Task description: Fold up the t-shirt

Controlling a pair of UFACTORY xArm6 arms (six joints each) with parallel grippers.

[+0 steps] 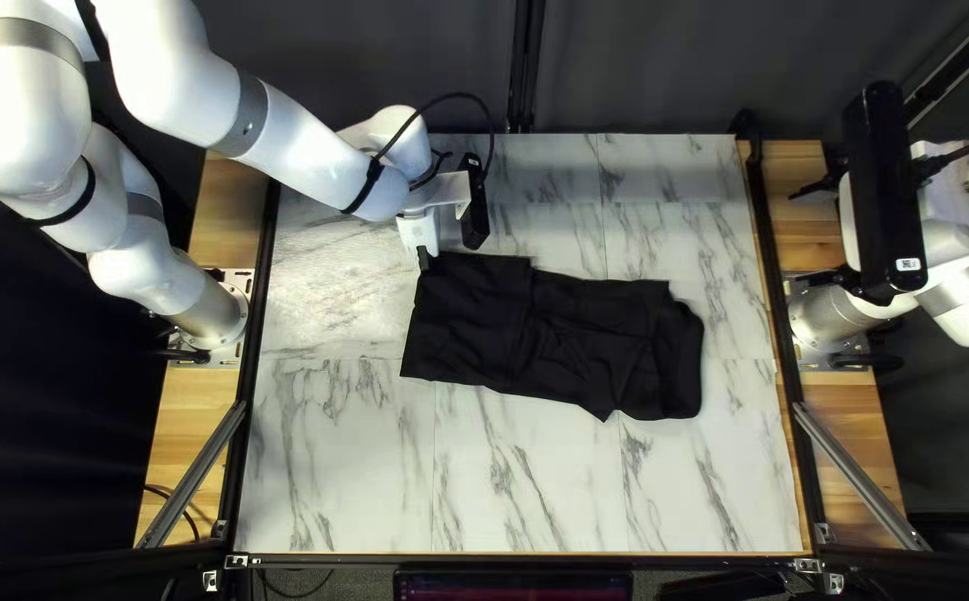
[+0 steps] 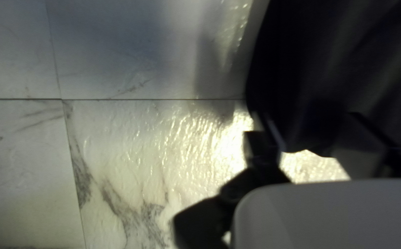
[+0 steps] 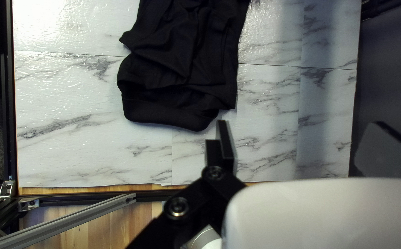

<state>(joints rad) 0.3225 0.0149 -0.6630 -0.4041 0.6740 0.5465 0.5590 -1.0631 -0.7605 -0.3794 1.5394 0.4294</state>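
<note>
My left gripper (image 1: 423, 260) is down at the upper left corner of the black t-shirt (image 1: 584, 340), which lies as a long, wrinkled strip across the table. In the left wrist view, my left gripper (image 2: 308, 123) has its fingers apart, with the edge of the dark shirt (image 2: 334, 55) reaching between them. Off the table's right side, my right gripper (image 1: 803, 236) hangs away from the cloth. The right wrist view shows my right gripper (image 3: 301, 131) with widely spread fingers, nothing between them, and the shirt's rounded, banded end (image 3: 168, 113) ahead of one finger.
Marble-patterned sheeting (image 1: 340, 468) surrounds the shirt, with its widest bare stretch toward the near edge. Black rails (image 1: 242, 445) and slanted metal bars (image 1: 857, 473) flank the table. A dark curtain (image 1: 662, 67) hangs behind it.
</note>
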